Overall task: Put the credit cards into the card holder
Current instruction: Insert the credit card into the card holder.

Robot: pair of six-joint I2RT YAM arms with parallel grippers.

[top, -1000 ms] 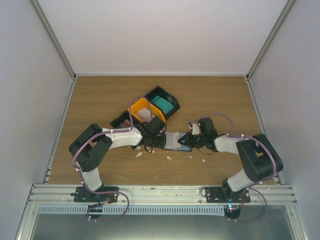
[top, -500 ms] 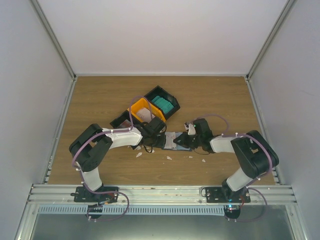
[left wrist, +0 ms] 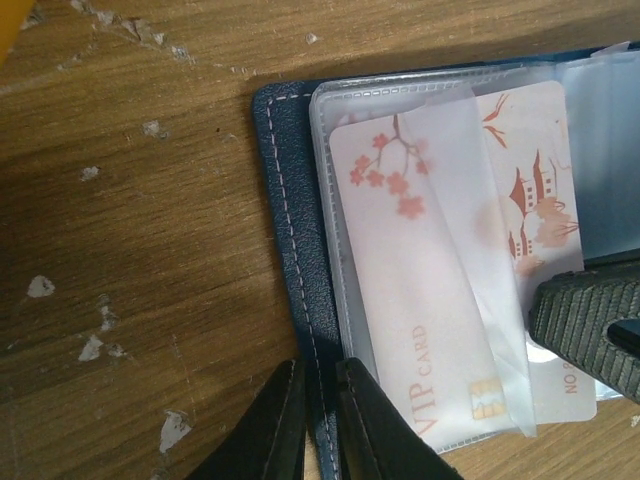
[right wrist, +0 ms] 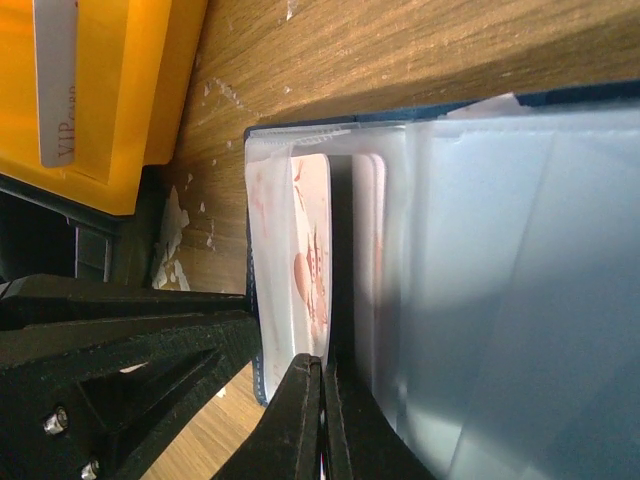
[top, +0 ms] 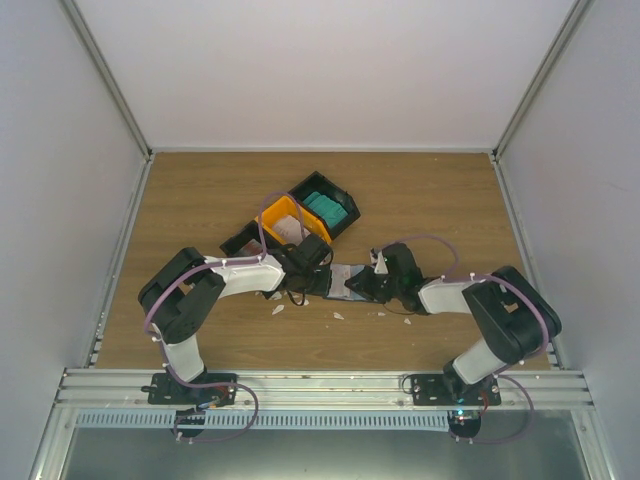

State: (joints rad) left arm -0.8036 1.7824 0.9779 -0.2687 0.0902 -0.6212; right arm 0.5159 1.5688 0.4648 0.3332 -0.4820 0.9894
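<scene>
The card holder (left wrist: 285, 200) is cut off at right; its sleeve (left wrist: 455, 230) veils the card (left wrist: 380, 290)

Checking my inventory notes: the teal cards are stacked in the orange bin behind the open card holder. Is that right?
Not quite. The teal cards are stacked in the black bin, not the orange bin, behind the open card holder; the top external view shows it.
</scene>
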